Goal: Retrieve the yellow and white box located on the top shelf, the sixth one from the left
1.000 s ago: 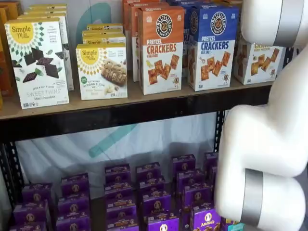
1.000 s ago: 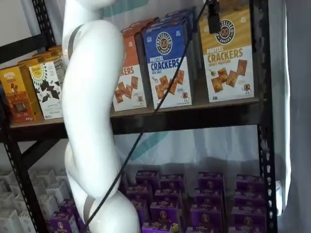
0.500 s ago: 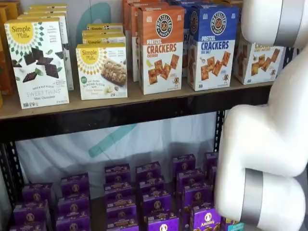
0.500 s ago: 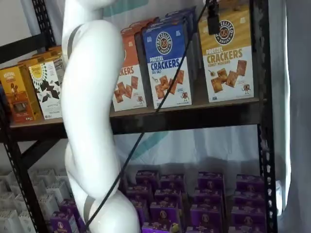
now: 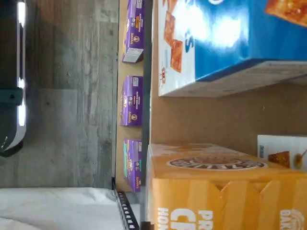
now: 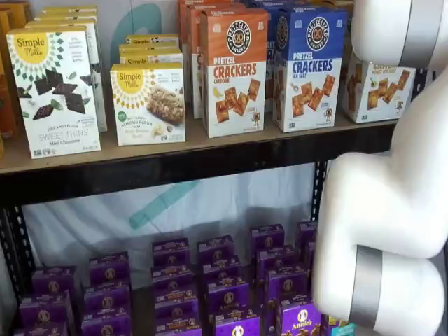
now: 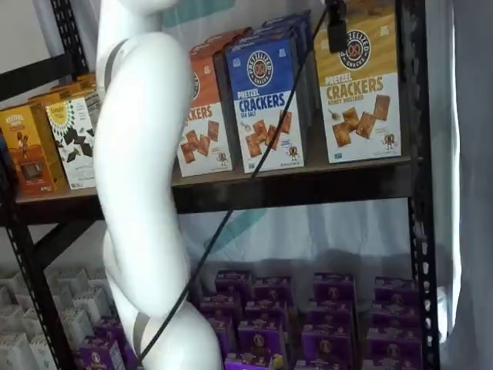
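Note:
The yellow and white box stands at the right end of the top shelf, next to the black upright. In a shelf view only its lower white half shows, behind my white arm, above the shelf's black rail. The wrist view shows its mustard top and dark round logo close up. One black finger of my gripper hangs from the view's top edge over the box's upper left corner, with a cable beside it. No gap or second finger shows.
A blue-topped crackers box stands just left of the yellow one, with an orange-topped box beyond it. Simple Mills boxes stand farther left. Purple boxes fill the lower shelf. My white arm covers the right side.
In one shelf view the yellow box's lower edge still sits at the same height behind the arm. The arm has barely shifted.

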`<act>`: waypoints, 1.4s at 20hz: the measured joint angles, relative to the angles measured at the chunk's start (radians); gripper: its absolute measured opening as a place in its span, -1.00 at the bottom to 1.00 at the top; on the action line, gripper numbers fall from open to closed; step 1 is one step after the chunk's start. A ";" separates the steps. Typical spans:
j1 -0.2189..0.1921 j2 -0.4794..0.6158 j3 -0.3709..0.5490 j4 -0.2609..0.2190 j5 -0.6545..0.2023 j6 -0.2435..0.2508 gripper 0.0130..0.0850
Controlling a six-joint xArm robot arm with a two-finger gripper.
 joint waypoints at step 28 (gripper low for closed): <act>-0.052 -0.386 0.386 -0.015 0.067 -0.052 0.44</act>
